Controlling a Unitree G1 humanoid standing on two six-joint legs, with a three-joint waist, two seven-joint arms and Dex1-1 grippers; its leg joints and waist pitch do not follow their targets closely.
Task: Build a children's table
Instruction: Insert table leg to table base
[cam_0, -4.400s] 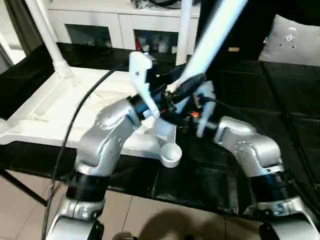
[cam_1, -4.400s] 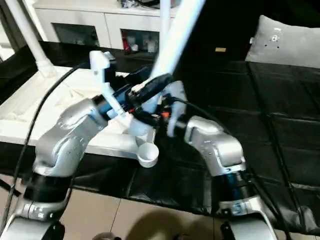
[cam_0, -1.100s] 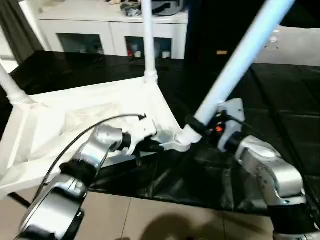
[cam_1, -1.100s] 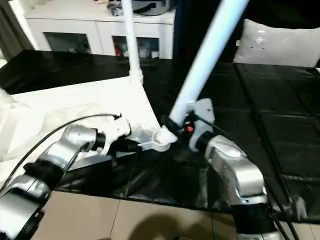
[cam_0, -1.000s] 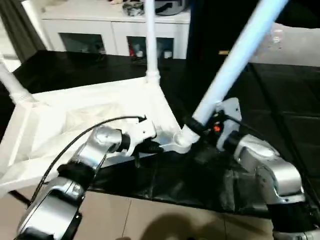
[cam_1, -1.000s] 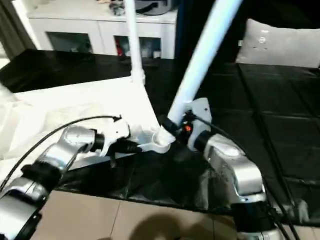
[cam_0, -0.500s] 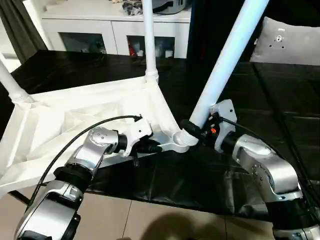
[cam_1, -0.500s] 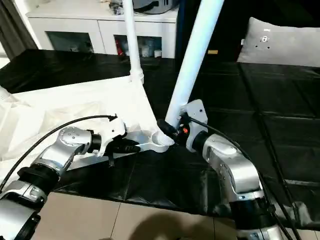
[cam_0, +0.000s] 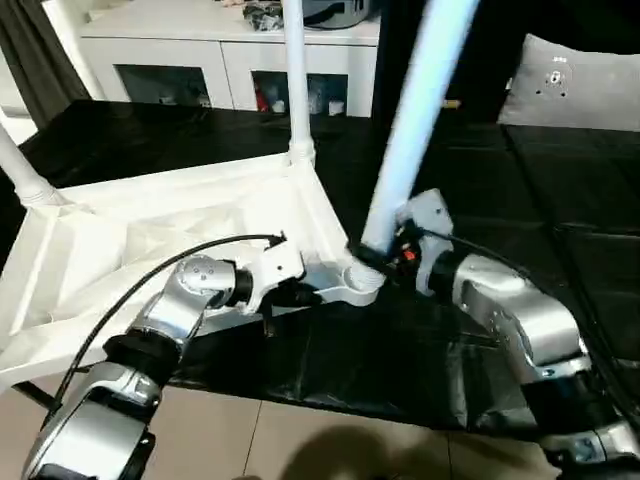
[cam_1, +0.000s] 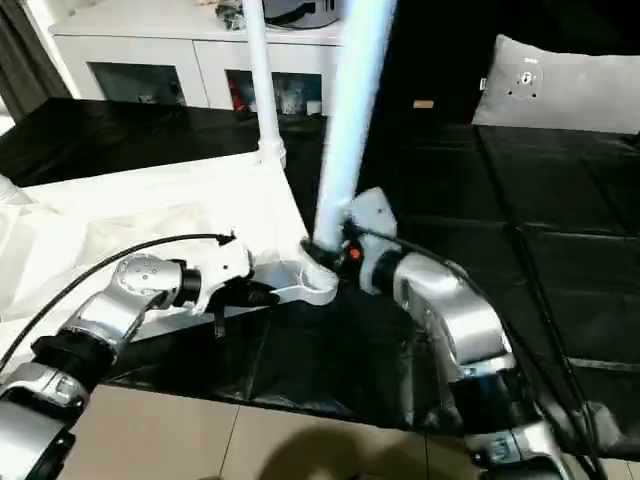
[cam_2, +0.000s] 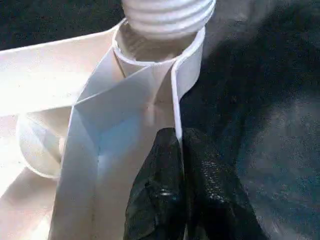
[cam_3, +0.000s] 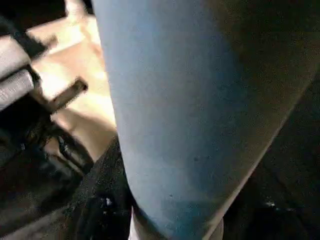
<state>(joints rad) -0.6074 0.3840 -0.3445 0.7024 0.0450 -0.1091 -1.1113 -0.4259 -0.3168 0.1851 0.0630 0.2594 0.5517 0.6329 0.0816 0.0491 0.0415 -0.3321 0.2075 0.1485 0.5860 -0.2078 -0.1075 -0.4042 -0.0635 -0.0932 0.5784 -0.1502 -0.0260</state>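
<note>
A black-covered counter (cam_0: 560, 260) carries the upturned table top (cam_0: 150, 230), which lies ribbed side up on its left half, one corner reaching toward the middle. Behind stands a white cabinet (cam_0: 230, 50) with glass doors, and a grey cushion (cam_0: 570, 80) rests at the far right.

Three legs are in view. One leg (cam_0: 296, 70) stands upright in the far corner socket, a second (cam_0: 22, 170) rises at a slant from the left corner, and the third leg (cam_0: 420, 110) leans slightly over the near corner socket (cam_0: 360, 282), its threaded end at the socket's mouth.

The right arm reaches in from the right with a bent elbow, forearm angled toward the socket. The right tool (cam_1: 322, 248) is half spread and clamped around the base of the third leg, just above the socket.

The left arm stretches forward from the lower left, its wrist turned inward and a black cable looping over it. The left tool (cam_2: 179, 165) is closed tight, its two black fingers (cam_2: 155, 190) pinching the thin white rim of the table top just beside the near socket.
</note>
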